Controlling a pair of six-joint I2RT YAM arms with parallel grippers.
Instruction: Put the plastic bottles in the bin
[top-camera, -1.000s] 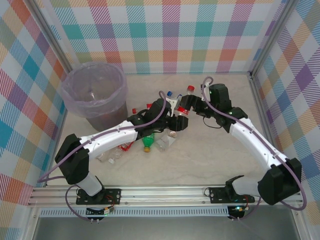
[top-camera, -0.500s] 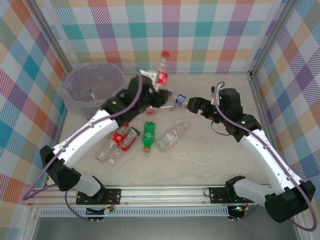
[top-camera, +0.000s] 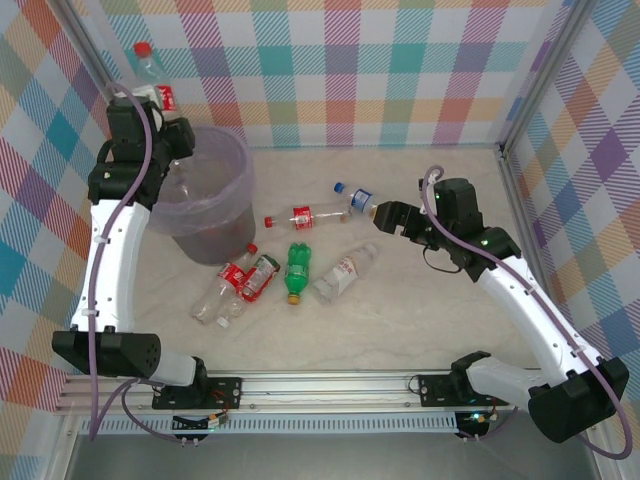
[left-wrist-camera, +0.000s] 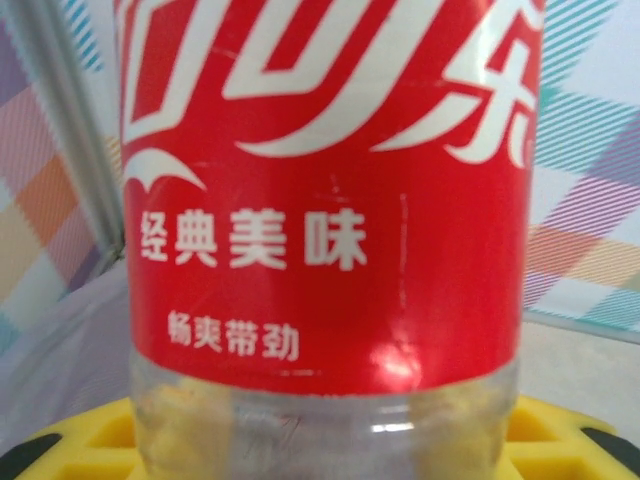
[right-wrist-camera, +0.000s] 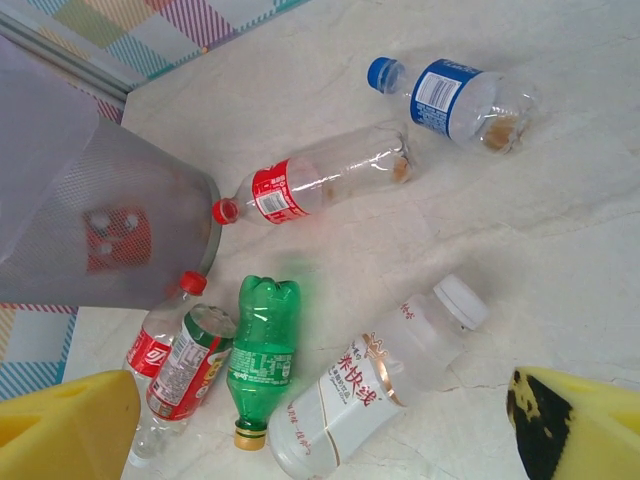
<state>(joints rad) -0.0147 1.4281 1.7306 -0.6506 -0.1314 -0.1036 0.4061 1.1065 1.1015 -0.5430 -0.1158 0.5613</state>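
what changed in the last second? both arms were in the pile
The left gripper shut on a red-label bottle, lifted it out of the pile and swung it left and back; it is now held high by the bin, at its far-left rim. The right gripper drew back to the right, open. The bin and the bottles on the table stayed put.

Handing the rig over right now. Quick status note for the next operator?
Left pincer: shut on the held bottle, red-labelled, raised by the far-left rim of the bin, not yet dropped.
Right pincer: open, empty, beside the blue-labelled bottle.
On the table: red-capped bottle, green bottle, white-capped bottle, and two red-labelled bottles at the bin's foot.
Done: the count inside the bin is unclear.
Left: drop the held bottle in, then collect the rest.
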